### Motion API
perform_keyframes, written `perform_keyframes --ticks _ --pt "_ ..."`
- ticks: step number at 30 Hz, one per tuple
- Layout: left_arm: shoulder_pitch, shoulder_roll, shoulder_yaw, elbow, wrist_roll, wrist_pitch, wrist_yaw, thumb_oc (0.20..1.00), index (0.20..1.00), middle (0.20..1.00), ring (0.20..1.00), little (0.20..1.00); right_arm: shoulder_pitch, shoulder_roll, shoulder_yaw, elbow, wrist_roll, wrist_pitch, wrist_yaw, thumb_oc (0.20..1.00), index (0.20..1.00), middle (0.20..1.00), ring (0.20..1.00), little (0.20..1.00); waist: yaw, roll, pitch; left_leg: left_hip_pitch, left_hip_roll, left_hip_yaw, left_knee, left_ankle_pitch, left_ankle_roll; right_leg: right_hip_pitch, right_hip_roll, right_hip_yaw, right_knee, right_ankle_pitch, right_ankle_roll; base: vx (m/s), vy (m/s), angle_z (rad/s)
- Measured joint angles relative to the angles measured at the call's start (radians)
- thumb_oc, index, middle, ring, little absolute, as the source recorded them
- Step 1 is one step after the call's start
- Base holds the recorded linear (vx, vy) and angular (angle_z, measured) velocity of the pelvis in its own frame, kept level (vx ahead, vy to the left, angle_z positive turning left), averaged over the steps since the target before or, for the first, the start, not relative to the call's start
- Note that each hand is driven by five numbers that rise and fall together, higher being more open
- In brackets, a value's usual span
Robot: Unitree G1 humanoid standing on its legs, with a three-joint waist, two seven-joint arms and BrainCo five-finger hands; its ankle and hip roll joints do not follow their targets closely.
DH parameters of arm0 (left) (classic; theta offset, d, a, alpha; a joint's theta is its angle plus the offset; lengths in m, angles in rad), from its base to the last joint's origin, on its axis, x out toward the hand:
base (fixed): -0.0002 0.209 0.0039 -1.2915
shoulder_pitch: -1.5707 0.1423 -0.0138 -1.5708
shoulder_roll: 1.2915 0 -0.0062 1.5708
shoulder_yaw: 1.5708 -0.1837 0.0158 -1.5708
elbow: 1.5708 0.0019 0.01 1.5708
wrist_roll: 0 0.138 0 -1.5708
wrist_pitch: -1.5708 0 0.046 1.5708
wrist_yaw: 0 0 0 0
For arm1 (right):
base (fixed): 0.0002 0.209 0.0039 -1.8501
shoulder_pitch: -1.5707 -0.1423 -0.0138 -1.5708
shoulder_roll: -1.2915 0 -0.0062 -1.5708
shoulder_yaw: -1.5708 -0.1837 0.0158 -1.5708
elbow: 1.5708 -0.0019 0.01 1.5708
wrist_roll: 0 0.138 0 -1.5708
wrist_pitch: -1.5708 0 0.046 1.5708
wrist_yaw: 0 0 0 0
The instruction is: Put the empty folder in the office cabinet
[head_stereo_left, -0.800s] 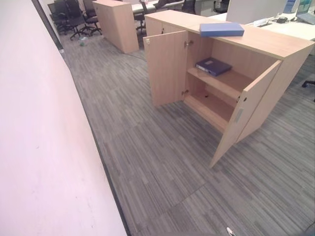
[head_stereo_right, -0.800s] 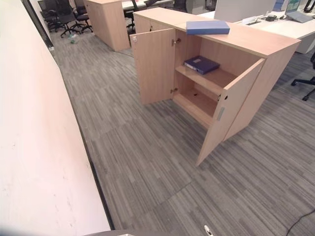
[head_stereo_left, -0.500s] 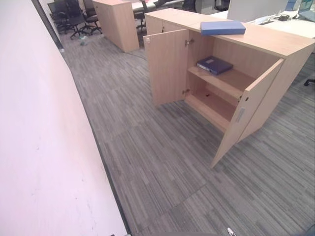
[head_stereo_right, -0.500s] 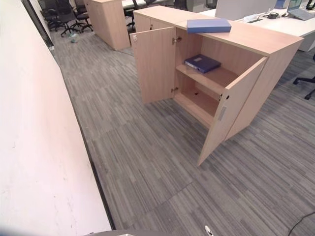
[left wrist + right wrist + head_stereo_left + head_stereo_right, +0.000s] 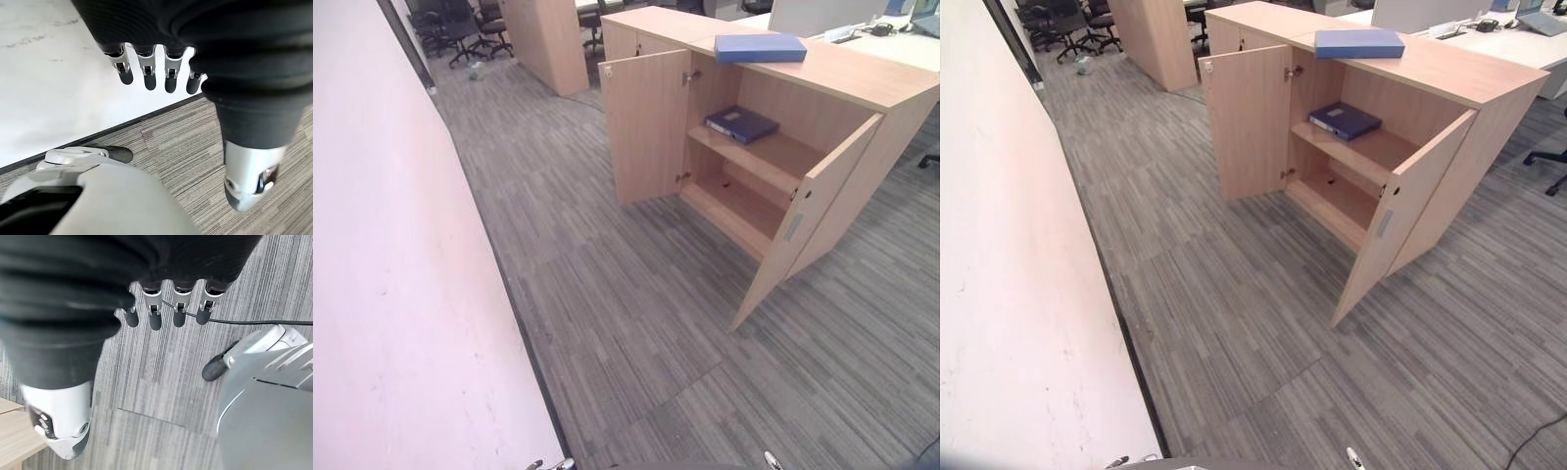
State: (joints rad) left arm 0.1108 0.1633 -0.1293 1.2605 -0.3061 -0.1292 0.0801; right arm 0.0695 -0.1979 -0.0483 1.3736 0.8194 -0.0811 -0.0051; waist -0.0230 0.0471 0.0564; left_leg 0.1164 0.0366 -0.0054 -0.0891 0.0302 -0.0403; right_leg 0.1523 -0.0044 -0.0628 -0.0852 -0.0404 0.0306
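My left hand point(image 5: 161, 73): hangs by my side over the grey carpet point(image 5: 636, 323), fingers loose and straight, holding nothing.
My right hand point(image 5: 166, 308): hangs low over the carpet too, fingers loose, nothing in it.
White wall point(image 5: 401, 294): close on my left side.
Cabinet doors: the right door point(image 5: 803, 230) swings out toward me, the left door point(image 5: 646, 127) stands wide open.
Office cabinet point(image 5: 862, 88): well apart from me, across the carpet.
Dark blue folder point(image 5: 741, 124): lies flat on the upper shelf inside.
Light blue folder point(image 5: 760, 47): lies flat on the cabinet top. I think this is the one to put away.
What could go wrong: I could bump the open right door while walking up. I could also grab the wrong folder, because I cannot tell from here which one is empty.
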Motion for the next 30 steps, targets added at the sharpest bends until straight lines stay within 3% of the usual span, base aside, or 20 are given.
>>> perform_keyframes --ticks 10,21,30 --pt "0.000 0.000 0.002 0.009 0.048 0.008 0.014 1.000 1.000 1.000 1.000 1.000 0.000 -0.002 0.001 0.011 0.020 0.006 -0.003 1.000 1.000 1.000 1.000 1.000 0.000 -0.002 -0.007 0.005 0.000 -0.001 0.000 0.000 0.000 0.007 0.000 -0.001 -0.006 0.002 -0.001 0.00 0.000 0.00" --pt "-0.034 0.016 0.002 0.036 0.098 0.019 0.022 1.000 1.000 1.000 1.000 1.000 -0.057 -0.044 0.010 0.083 -0.172 0.038 -0.063 1.000 1.000 1.000 1.000 1.000 0.005 -0.015 -0.028 0.000 0.000 -0.008 0.000 0.001 -0.001 0.006 0.001 -0.008 -0.008 0.002 -0.001 0.00 -0.016 0.01" --pt "-0.044 0.035 0.013 0.044 0.094 0.018 0.020 1.000 1.000 1.000 1.000 1.000 -0.063 -0.035 0.024 0.080 -0.182 0.065 -0.032 1.000 1.000 1.000 1.000 1.000 0.006 -0.031 0.019 -0.066 0.017 -0.057 0.037 0.014 -0.028 -0.021 0.026 -0.058 -0.007 -0.007 -0.004 -0.01 -0.155 0.16"
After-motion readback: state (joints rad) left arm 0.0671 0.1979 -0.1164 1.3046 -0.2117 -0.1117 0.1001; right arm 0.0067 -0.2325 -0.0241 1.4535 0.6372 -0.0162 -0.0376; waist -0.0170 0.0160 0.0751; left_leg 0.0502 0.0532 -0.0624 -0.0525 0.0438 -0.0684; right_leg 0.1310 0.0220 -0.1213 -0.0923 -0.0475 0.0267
